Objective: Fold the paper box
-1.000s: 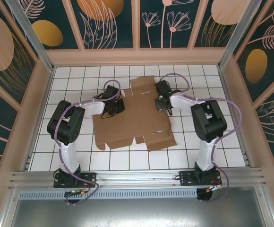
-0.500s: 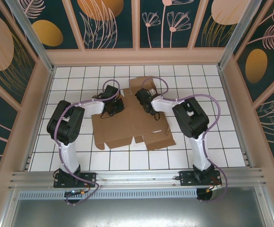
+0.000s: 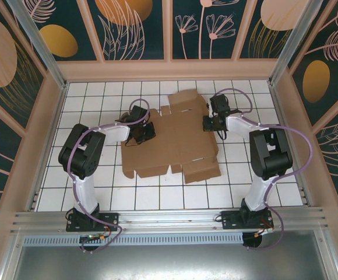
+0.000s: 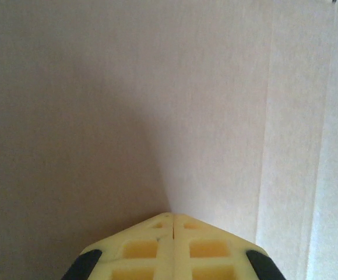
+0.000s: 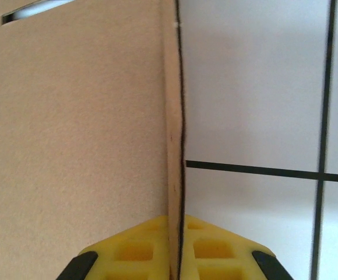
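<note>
The paper box (image 3: 172, 143) lies mostly flat on the white tiled surface (image 3: 157, 195), spread between the two sets of jaws. The left jaws are shut together, tips down over its cardboard. The right jaws are clamped on its right-hand edge.

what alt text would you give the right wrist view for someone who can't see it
The right gripper is shut on the edge of the paper box, plain brown cardboard that fills the left half of the picture. A narrow slot cuts the sheet at top left, and the white tiled table with black grid lines lies to the right.
</note>
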